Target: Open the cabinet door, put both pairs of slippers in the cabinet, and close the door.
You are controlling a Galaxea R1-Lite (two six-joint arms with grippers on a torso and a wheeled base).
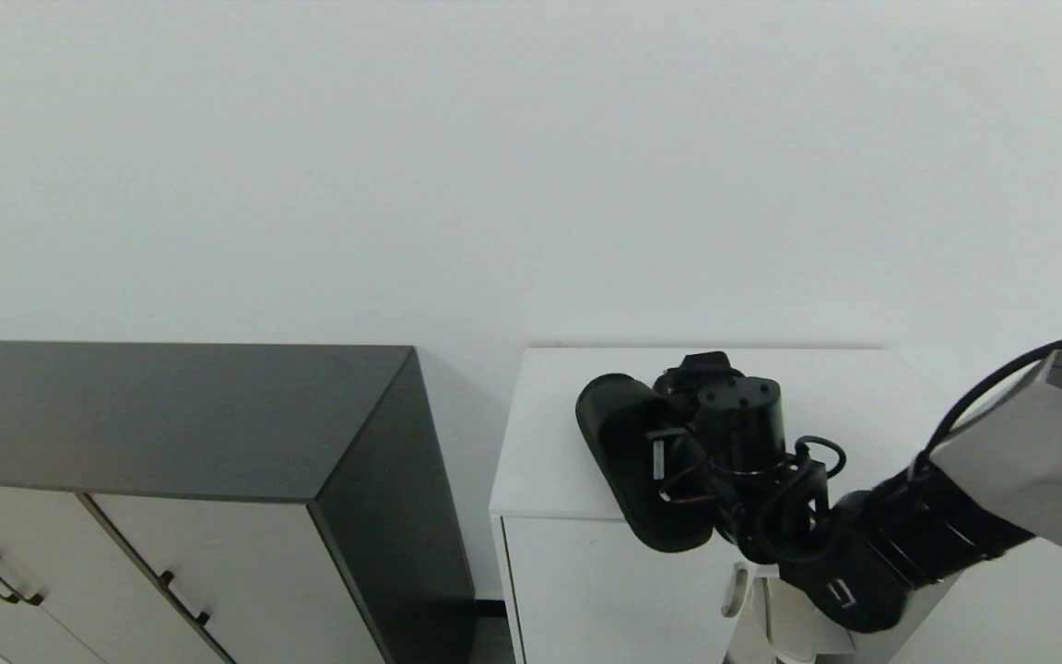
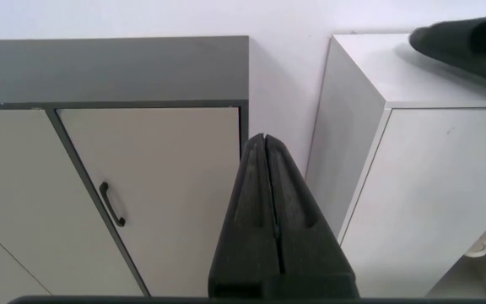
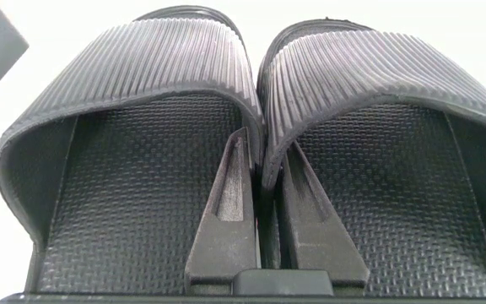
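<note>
Two slippers (image 3: 150, 177) pinched by right claw (image 3: 264, 156) — over white cabinet (image 1: 549, 443).

Plain home-like room, bare white wall (image 1: 531, 166), dark-topped cabinet (image 1: 171, 415), white cabinet (image 1: 549, 443).

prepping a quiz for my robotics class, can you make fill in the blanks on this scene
The right gripper is shut on a pair of ____ slippers.
The right-hand cabinet under the slippers is ____.
The left gripper is ____ and holds nothing.
The dark-topped cabinet has its doors ____.
Missing: black; white; shut; closed.
</note>
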